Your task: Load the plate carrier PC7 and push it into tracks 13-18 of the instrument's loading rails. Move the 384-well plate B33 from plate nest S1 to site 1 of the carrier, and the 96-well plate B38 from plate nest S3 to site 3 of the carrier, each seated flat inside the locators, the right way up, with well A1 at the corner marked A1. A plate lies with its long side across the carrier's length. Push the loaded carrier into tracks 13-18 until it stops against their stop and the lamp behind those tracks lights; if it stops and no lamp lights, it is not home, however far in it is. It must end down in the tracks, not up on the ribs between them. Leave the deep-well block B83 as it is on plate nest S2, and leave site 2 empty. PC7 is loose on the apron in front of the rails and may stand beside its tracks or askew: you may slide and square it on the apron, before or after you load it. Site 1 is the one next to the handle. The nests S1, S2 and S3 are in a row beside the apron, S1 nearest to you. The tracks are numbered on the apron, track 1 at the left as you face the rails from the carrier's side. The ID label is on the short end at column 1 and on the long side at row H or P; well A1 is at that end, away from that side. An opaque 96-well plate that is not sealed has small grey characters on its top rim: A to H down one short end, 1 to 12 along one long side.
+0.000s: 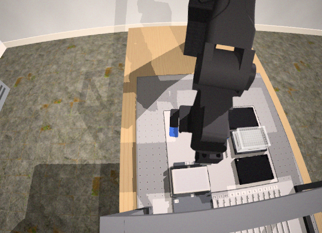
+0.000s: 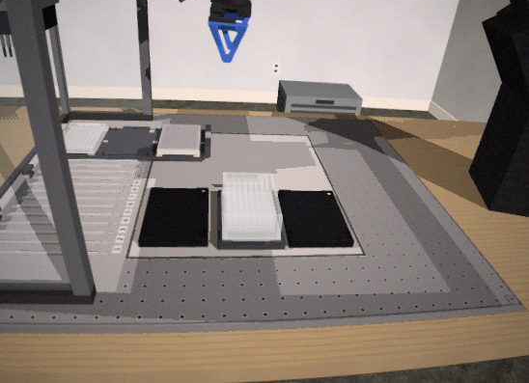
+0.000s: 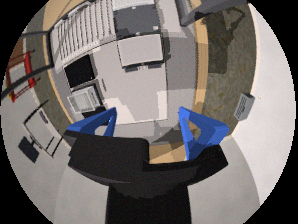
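The carrier PC7 (image 2: pixel 130 142) lies at the far end of the rails, its front part under the instrument frame. A white plate (image 1: pixel 190 179) sits flat on its site by the handle; it also shows in the side view (image 2: pixel 180 140). A paler plate (image 2: pixel 84 137) sits on the far site, and the middle site (image 2: pixel 127 144) is empty. The clear deep-well block (image 2: pixel 251 207) stands on the middle nest. My gripper (image 2: pixel 226 39) is open and empty, high above the apron; one blue finger (image 1: pixel 174 132) shows from above.
The two black nests (image 2: pixel 175 217) (image 2: pixel 315 218) either side of the block are empty. The grey frame posts (image 2: pixel 48 145) and top beam (image 1: pixel 223 211) stand over the rails. Numbered track labels (image 2: pixel 126 209) line the apron edge. The arm's base (image 2: pixel 504 106) stands at the right.
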Motion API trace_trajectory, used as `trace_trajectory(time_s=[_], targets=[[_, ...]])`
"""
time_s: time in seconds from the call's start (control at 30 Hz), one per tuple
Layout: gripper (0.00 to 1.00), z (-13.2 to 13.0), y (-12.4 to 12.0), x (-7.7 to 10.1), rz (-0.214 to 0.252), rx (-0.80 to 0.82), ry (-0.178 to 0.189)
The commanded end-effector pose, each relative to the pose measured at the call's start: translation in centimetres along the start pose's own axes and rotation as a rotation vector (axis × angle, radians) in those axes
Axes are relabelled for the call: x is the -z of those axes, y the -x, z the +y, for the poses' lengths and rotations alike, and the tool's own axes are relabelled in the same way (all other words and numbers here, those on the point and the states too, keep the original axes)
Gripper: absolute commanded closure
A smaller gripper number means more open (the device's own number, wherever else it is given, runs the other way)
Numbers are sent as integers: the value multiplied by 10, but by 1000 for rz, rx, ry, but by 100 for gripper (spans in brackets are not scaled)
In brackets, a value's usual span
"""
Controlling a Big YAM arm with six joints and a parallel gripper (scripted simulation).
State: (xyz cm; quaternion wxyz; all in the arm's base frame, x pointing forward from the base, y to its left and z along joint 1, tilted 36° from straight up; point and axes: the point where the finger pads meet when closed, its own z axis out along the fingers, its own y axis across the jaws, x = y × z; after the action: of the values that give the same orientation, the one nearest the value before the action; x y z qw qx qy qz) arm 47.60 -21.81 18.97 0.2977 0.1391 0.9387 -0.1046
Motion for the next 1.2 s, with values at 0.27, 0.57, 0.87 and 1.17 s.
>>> trace_trajectory(time_s=[0.27,0.57,0.87,1.17], targets=[[0,58,-31,10,-32,122,18],[0,105,-71,10,-30,119,23],[0,135,-98,6,-17,121,25],[0,131,-92,6,-13,122,21]])
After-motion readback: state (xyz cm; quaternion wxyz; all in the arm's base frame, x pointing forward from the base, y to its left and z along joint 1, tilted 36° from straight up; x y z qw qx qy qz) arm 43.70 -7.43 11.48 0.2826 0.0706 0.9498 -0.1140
